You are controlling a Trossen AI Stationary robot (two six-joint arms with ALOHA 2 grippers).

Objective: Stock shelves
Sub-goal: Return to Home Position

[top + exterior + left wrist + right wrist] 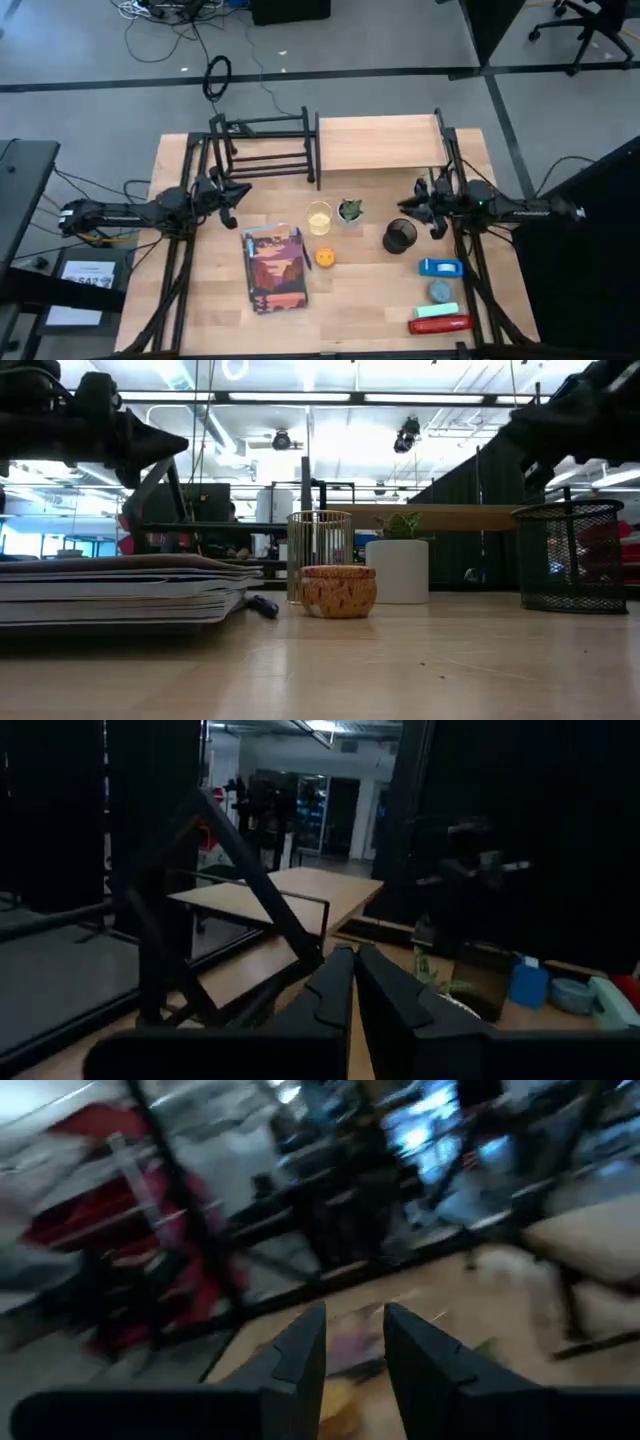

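The black bar rack (262, 148) and the pale wooden plank shelf (380, 142) stand side by side at the table's far edge. My left gripper (240, 192) hovers shut just in front of the rack, its fingers (352, 982) closed together with nothing between them. My right gripper (404, 207) hovers open in front of the wooden shelf, above a black mesh cup (399, 236); its wrist view (354, 1335) shows a narrow gap and nothing in it. A gold wire cup, a small potted plant (350, 211) and an orange tin (325, 257) stand on the tabletop between the arms.
A stack of books (273, 268) lies near the table's middle left. Along the right side sit a blue tape dispenser (441, 267), a grey round object (440, 290), a mint block (437, 311) and a red stapler (440, 324). Black arm frames run down both table sides.
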